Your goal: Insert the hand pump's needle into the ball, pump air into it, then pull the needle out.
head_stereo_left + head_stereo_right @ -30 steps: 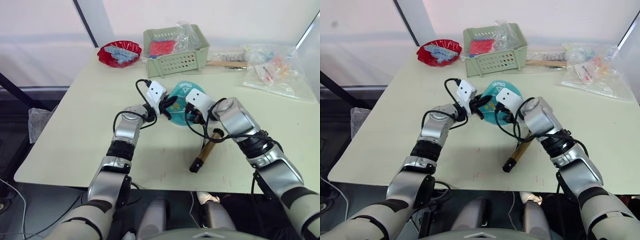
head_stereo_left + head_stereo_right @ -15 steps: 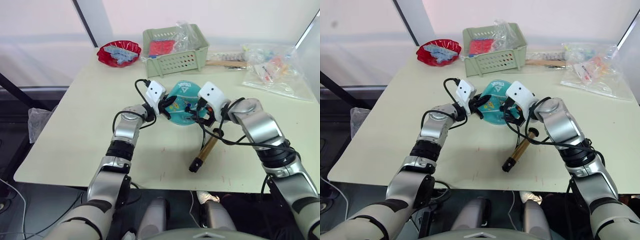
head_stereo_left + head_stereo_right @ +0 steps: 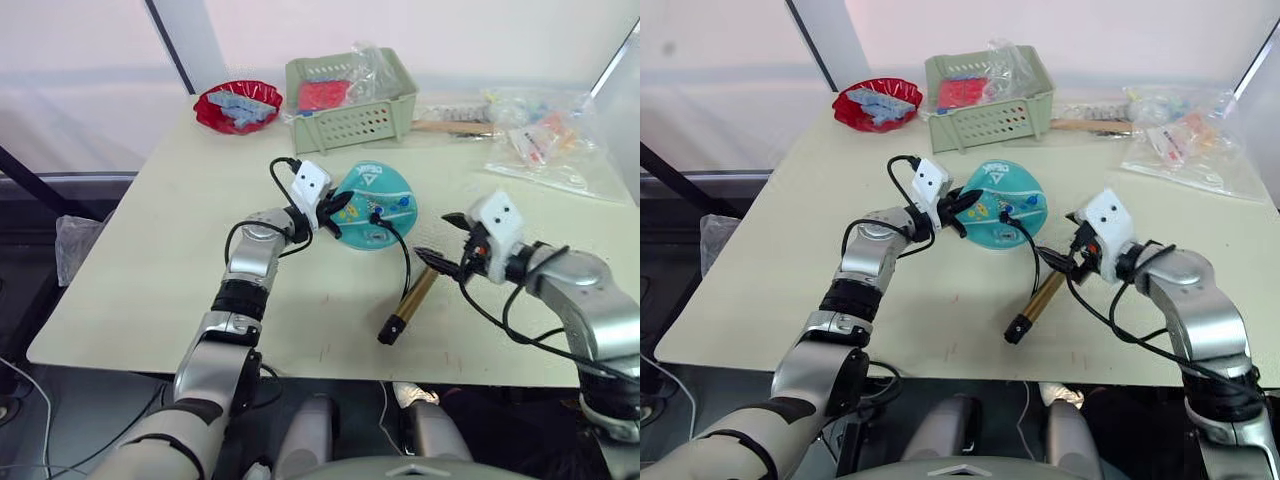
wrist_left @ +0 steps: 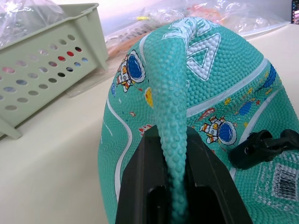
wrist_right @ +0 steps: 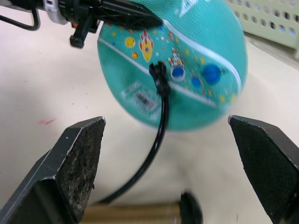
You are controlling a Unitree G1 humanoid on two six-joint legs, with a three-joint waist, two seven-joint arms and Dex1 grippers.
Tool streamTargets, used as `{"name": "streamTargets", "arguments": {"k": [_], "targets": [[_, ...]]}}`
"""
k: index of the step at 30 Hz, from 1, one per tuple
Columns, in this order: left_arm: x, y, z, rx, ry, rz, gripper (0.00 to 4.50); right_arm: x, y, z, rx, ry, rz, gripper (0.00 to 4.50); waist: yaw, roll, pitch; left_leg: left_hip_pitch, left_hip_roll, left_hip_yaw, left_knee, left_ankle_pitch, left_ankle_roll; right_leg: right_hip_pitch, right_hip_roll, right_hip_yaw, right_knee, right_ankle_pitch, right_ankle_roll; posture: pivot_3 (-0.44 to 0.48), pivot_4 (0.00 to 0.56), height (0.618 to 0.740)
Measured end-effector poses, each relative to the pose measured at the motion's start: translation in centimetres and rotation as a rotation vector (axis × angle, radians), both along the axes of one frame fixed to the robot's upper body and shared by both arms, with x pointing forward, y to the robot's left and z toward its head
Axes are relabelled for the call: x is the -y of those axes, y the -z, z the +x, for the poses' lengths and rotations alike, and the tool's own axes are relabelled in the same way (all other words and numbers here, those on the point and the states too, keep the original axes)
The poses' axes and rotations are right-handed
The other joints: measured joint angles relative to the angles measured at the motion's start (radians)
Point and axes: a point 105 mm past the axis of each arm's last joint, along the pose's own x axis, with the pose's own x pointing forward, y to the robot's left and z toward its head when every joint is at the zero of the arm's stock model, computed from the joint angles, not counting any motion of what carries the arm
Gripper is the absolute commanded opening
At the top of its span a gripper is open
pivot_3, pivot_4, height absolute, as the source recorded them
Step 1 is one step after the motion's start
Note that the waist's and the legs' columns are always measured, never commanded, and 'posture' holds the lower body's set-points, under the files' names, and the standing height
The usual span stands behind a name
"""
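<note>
ball [image 3: 372, 205] teal, flattened, fold pinched by left gripper [image 3: 338, 208]; right gripper [image 3: 1077, 243] agape, empty

You are looking at what reads as a robot test space or lab rather than a home. The work surface is a plain pale table [image 3: 150, 250] pushed up against white, curtain-like sheeting, with a dark diagonal strut running behind the table. Props sit in a loose row along the table's far edge: a red bowl [image 3: 238, 106] of small blue pieces, just beside it a pale green perforated basket [image 3: 352, 101] with crinkled plastic bags inside, then clear bags [image 3: 545, 135] of colourful small items. Below the table's left side you can see loose cables on a grey floor [image 3: 40, 400].
</note>
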Motion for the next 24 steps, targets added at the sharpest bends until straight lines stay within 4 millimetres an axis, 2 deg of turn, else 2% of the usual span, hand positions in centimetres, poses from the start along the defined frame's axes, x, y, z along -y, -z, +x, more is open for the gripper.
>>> {"name": "streamTargets", "arguments": {"k": [5,9,11,17,24], "targets": [[0.0,0.0,0.3,-0.006,0.006,0.007,0.00,2.7,-1.6,-1.3,0.110,0.115,0.096,4.43,0.000,0.000,0.000,0.000,0.000,-0.001,0.001,0.001,-0.001,0.001,0.000,0.000,0.000,0.000,0.000,0.000,0.150,0.736],[0.1,0.0,0.4,-0.005,0.020,0.013,0.00,4.7,0.3,-3.3,0.043,0.138,0.077,4.43,0.001,-0.001,0.001,0.002,0.000,-0.001,0.001,0.001,-0.001,0.003,0.000,-0.001,0.000,0.000,0.000,0.000,0.150,0.736],[0.1,0.1,0.5,-0.007,0.021,0.013,0.00,5.4,0.3,-3.8,0.043,0.144,0.070,4.43,0.001,-0.001,0.001,0.002,0.000,-0.001,0.001,0.001,-0.001,0.003,0.000,-0.001,0.000,0.000,0.000,0.000,0.150,0.736],[0.1,0.3,0.5,-0.006,0.024,0.014,0.00,6.9,-0.2,-5.9,0.006,0.052,0.136,4.43,0.002,-0.003,0.002,0.008,0.000,-0.001,0.002,0.001,-0.001,0.009,0.000,-0.001,0.000,-0.002,0.003,0.000,0.150,0.736],[0.1,0.3,0.7,-0.006,0.030,0.025,0.00,8.4,-0.1,-6.5,0.041,-0.008,0.159,4.43,0.002,-0.004,0.002,0.011,0.000,0.000,0.001,0.001,-0.001,0.012,0.000,0.001,0.000,-0.002,0.003,0.000,0.150,0.736]]}}
